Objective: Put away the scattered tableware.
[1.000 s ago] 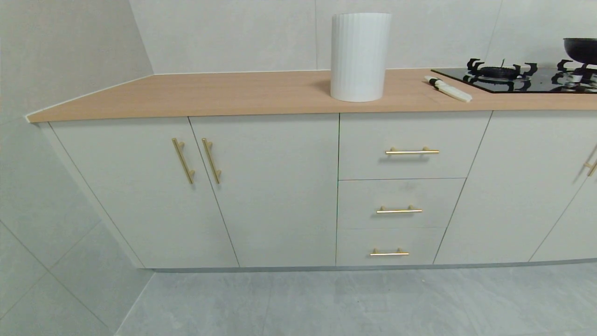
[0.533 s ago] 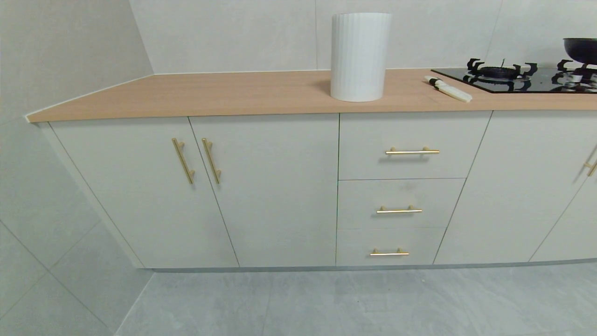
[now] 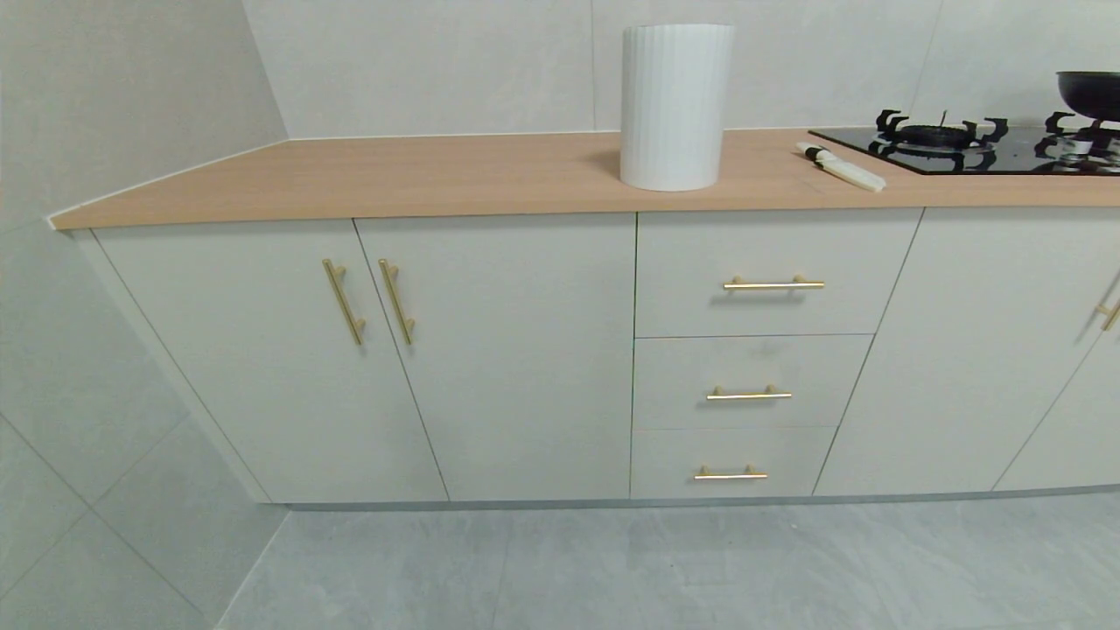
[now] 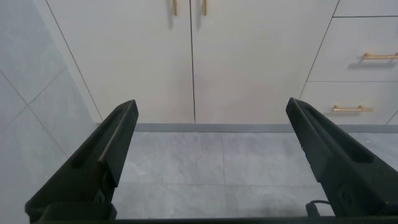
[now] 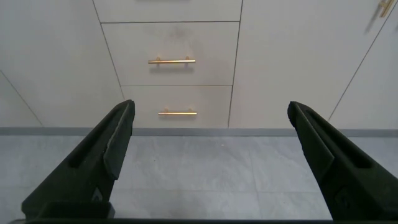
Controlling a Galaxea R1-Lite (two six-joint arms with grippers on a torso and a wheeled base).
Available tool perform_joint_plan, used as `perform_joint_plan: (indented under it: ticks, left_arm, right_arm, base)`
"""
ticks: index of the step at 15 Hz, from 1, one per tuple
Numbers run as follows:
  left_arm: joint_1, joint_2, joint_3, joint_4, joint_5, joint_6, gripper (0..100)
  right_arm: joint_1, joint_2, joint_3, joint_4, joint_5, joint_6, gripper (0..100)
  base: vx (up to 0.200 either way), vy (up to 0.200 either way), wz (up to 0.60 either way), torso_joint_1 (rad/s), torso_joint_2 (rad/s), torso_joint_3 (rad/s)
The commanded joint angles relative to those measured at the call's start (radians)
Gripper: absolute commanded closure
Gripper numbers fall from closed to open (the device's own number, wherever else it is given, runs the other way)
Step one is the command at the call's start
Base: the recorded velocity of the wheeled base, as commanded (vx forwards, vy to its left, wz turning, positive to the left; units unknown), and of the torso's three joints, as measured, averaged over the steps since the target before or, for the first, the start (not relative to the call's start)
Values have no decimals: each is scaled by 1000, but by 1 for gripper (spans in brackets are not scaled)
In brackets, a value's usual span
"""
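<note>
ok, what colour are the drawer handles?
Metallic gold. The drawer handles show best in the head view.

Left pincer [image 4: 211, 104], right pincer [image 5: 211, 106], matte black, wedge-shaped, tapered

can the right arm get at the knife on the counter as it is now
Probably not yet: the right gripper sits low, open, facing the lower drawers, while the knife lies up on the countertop beside the hob. Nothing up there blocks it.
</note>
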Motion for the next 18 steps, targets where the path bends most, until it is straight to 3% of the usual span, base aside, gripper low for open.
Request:
perform_joint_plan:
  ticks: [1,5,18]
  left_arm:
    - [0,0,0,0,0,2,0]
    - [0,0,0,0,0,9,0]
    - [0,0,0,0,0,5,0]
  right_arm:
    - [0,3,0,1,-3,10,0]
    - [0,3,0,1,-1,10,0]
    - [0,3,0,1,-1,11,0]
  base:
    - [0,0,0,0,0,0]
    - [0,0,0,0,0,0]
    - [200,0,0,2,3,4]
